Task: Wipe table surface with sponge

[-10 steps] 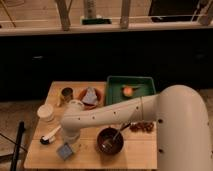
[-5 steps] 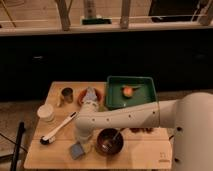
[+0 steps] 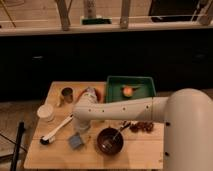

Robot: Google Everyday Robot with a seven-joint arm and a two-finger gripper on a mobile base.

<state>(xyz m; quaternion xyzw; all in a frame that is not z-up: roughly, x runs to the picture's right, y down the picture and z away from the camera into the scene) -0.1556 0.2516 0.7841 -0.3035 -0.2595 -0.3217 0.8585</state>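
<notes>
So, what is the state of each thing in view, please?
sponge: held by the gripper, near the front edge
gripper: low over the table surface, holding the sponge
brush: lying flat, black head toward the front-left
dark bowl: upright, a utensil inside
green tray: holds one orange round item
white cup: upright
metal cup: upright

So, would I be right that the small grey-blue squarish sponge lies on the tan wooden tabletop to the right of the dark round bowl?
Not quite. The camera view shows the sponge on the tabletop to the left of the dark bowl, not the right. The gripper is holding the sponge's far edge.
</notes>
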